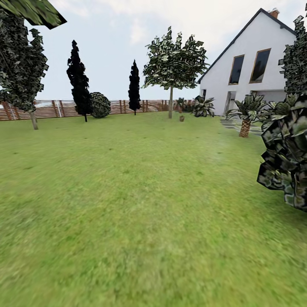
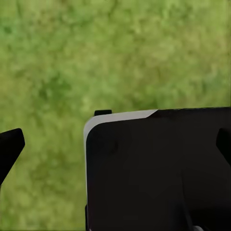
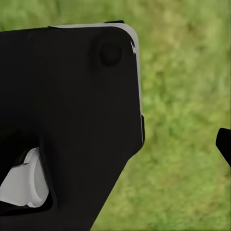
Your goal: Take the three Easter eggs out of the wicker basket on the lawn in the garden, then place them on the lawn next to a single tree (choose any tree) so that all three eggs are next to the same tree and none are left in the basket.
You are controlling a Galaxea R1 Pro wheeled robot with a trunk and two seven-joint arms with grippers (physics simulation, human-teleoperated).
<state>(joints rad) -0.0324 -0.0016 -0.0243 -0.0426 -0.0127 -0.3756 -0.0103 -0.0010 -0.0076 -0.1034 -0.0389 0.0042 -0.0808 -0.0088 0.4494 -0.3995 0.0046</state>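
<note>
The lawn (image 1: pixel 140 204) stretches wide ahead in the head view. A tree (image 1: pixel 171 100) with a pale trunk and blocky green canopy stands at its far side. A small brown thing (image 1: pixel 181 118) sits on the grass by that trunk; it is too small to tell whether it is the wicker basket. The Easter eggs are out of view. My left gripper (image 2: pixel 115 144) hangs open over grass, its dark fingertips (image 2: pixel 10 144) far apart with nothing between them. One fingertip (image 3: pixel 224 144) of my right gripper (image 3: pixel 115 144) sits at the frame's edge, spread wide.
A second pale-trunked tree (image 1: pixel 33 119) stands far left by the slat fence (image 1: pixel 55 109). Two dark cypresses (image 1: pixel 79 81) and a round bush (image 1: pixel 100 105) line the back. A white house (image 1: pixel 251 64), a palm (image 1: pixel 245 123) and a big dark shrub (image 1: pixel 288 157) close the right.
</note>
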